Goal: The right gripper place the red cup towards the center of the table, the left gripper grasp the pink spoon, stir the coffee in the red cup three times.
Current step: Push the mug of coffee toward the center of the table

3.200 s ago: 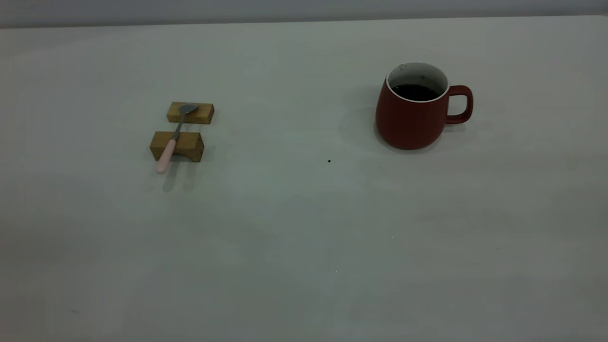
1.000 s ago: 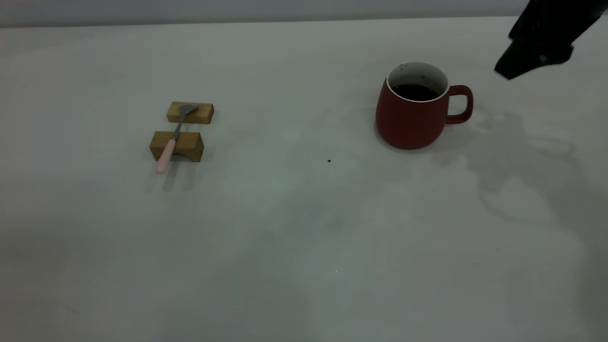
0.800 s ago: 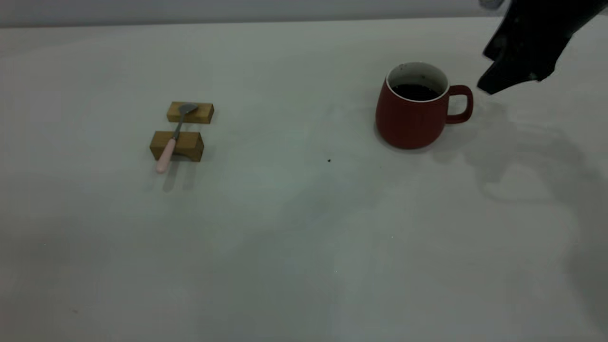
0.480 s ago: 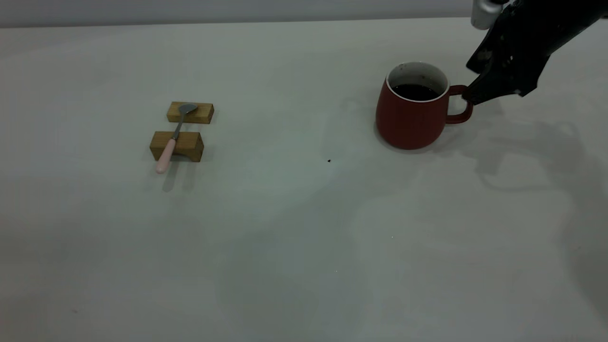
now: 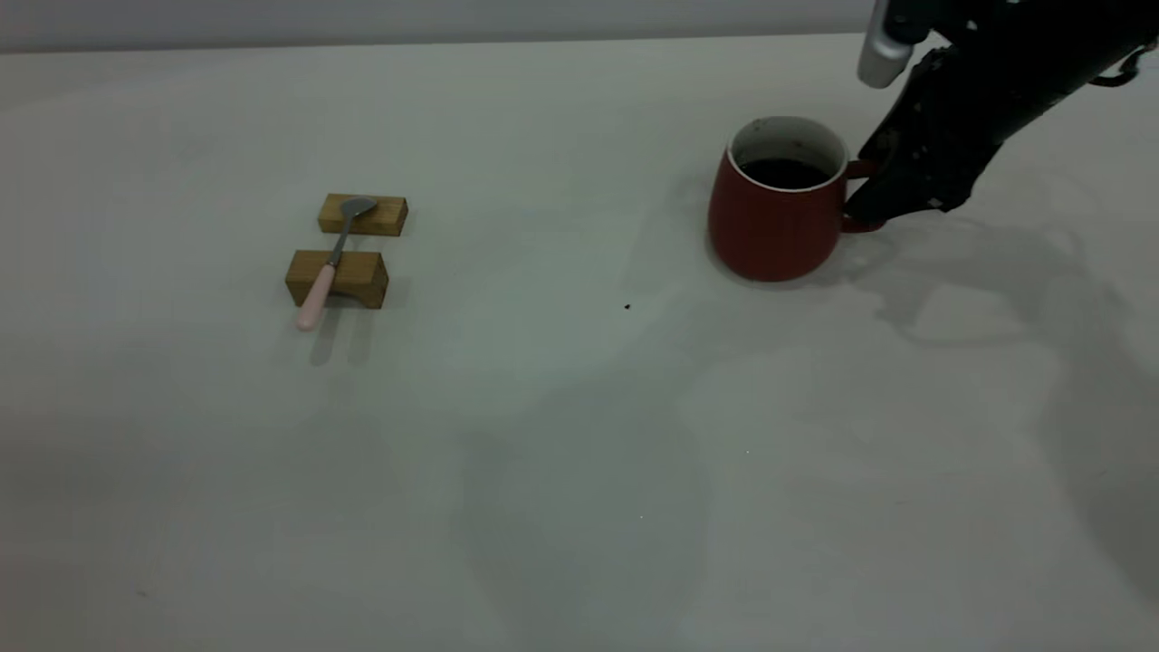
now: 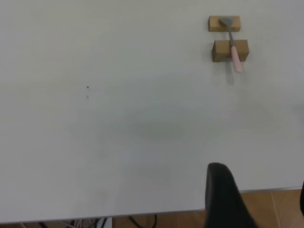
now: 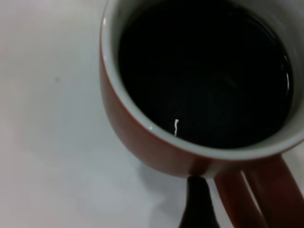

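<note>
Red cup (image 5: 774,213) stands upright on the bench (image 5: 543,435), on its right half toward the far edge, coffee (image 5: 783,172) dark and flat inside the white rim. Right pincer (image 5: 865,195) sits at the cup's handle, reaching in from the upper right; in the right wrist view one black finger (image 7: 197,204) lies against the cup wall just beside the handle root, with the handle alongside it. That pincer is wide open, not clamped on the handle. Pink spoon (image 5: 328,263) lies on the left half of the bench, well apart from the cup, resting across two wooden blocks (image 5: 349,254): bowl on the far block, pink handle overhanging the near one. Left pincer (image 6: 259,204) hangs at the bench's edge, well apart from the spoon; only one dark finger shows, state cannot be told.
</note>
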Tool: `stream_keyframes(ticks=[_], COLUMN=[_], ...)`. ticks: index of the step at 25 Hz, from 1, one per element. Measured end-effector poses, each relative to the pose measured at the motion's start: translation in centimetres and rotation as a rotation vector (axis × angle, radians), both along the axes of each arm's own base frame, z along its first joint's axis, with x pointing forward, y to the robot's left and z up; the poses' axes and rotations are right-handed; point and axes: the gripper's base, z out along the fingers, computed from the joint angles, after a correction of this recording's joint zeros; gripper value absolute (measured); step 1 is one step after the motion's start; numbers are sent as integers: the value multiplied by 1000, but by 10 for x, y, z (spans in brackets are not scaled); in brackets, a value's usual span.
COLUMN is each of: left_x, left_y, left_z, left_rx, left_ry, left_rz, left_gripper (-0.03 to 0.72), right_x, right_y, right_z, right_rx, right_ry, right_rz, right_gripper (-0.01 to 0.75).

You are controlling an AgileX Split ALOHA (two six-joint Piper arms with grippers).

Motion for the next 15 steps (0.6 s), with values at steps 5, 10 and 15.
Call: stream_keyframes(ticks=[5, 10, 15], left_x=[0, 0, 0], left_y=[0, 0, 0], left_z=[0, 0, 0], left_rx=[0, 0, 0], left_ry=[0, 0, 0], left_rz=[0, 0, 0], left_gripper=[459, 459, 459], right_x=[-1, -4, -3], right_y=[17, 40, 73], right_z=[-2, -1, -4], right_rx=[1, -8, 5], right_ry=[1, -10, -27], right_rz=[37, 84, 138], right_gripper=[591, 591, 591])
